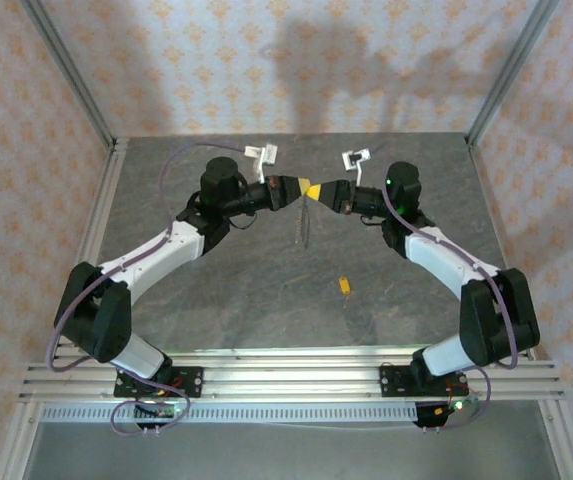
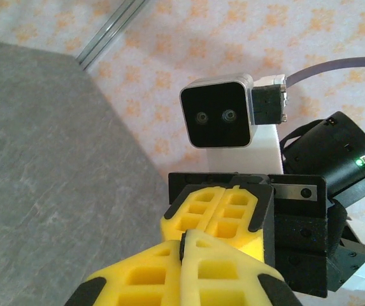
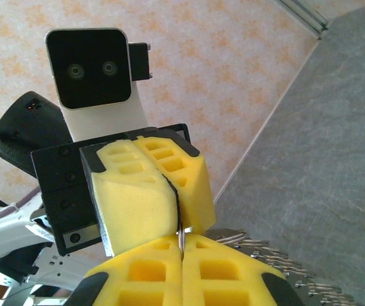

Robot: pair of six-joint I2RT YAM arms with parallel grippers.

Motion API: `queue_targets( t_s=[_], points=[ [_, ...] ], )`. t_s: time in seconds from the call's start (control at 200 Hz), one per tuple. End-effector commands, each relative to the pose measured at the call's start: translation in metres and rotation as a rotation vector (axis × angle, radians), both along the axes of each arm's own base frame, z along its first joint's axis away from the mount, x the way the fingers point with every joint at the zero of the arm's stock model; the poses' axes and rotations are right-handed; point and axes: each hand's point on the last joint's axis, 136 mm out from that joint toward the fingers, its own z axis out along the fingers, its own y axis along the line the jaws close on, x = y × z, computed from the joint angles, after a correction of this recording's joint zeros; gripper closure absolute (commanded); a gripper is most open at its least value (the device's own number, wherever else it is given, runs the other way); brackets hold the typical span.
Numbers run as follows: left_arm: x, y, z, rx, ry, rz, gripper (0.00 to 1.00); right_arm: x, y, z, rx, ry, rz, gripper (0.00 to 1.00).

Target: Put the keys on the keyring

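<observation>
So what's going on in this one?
Both arms reach over the middle of the table, with the left gripper and right gripper shut and meeting tip to tip. The keyring hangs just beneath their tips; which gripper pinches it is unclear. One orange-headed key lies on the table, not yet on the ring.

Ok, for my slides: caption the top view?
Left gripper and right gripper meet tip to tip above the table, keyring at their tips, one key apart.

I see my grey, stone-patterned table (image 1: 246, 300) carrying 1 tiny orange-headed key (image 1: 344, 285), lying flat on it, right of the middle.
</observation>
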Motion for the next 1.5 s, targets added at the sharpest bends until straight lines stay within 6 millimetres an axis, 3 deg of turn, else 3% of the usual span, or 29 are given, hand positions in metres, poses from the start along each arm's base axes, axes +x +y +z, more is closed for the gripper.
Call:
queue_targets(
  t_s=[0.0, 0.315, 0.54, 0.851, 1.216, 1.496],
  points=[
    [-0.020, -0.017, -0.011, 0.011, -0.003, -0.104, 0.91, 0.014, -0.001, -0.001, 0.032, -0.048, -0.063, 1.00],
    [-0.019, -0.015, -0.066, 0.081, 0.092, -0.089, 0.83, 0.022, -0.002, -0.052, -0.001, 0.041, -0.098, 1.00],
    [-0.018, -0.012, -0.080, 0.094, 0.110, -0.076, 0.84, 0.025, -0.003, -0.066, -0.006, 0.064, -0.106, 1.00],
    [-0.015, -0.006, -0.080, 0.077, 0.119, -0.049, 0.78, 0.029, -0.005, -0.066, 0.000, 0.066, -0.128, 1.00],
    [-0.008, -0.005, -0.058, 0.007, 0.097, 0.019, 0.76, 0.036, -0.007, -0.031, 0.103, 0.041, -0.158, 1.00],
    [0.003, 0.000, -0.055, -0.025, 0.089, 0.096, 0.78, 0.033, -0.007, -0.026, 0.102, 0.037, -0.149, 1.00]
  ],
)
